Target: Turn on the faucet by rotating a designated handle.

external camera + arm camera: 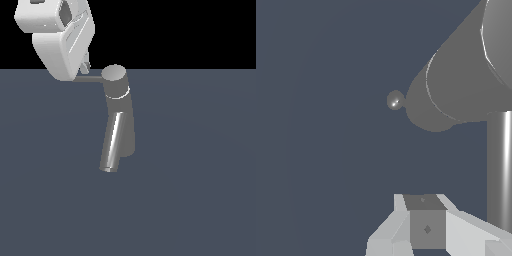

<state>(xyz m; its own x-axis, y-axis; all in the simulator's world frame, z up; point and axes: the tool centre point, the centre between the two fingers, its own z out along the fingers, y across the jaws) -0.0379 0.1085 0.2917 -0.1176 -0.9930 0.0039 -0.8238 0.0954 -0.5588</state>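
Note:
The grey faucet [120, 115] stands upright mid-scene, with a flat round cap on top and a shiny slanted spout [113, 142] running down toward the front. The handle [90, 77], a thin dark rod, sticks out from the cap toward the exterior view's left. My white gripper [86, 65] hangs at the upper left, its fingertips right by the rod's outer part. Its fingers look pressed together and hold nothing. In the wrist view the gripper [426, 220] sits beside the rod-like handle [500, 170] with a gap between them, and the faucet [466, 75] fills the corner.
A flat dark blue-grey floor [200, 190] spreads all around the faucet. A small shiny rounded tip [395, 100] shows beside the faucet's body in the wrist view. No other objects show.

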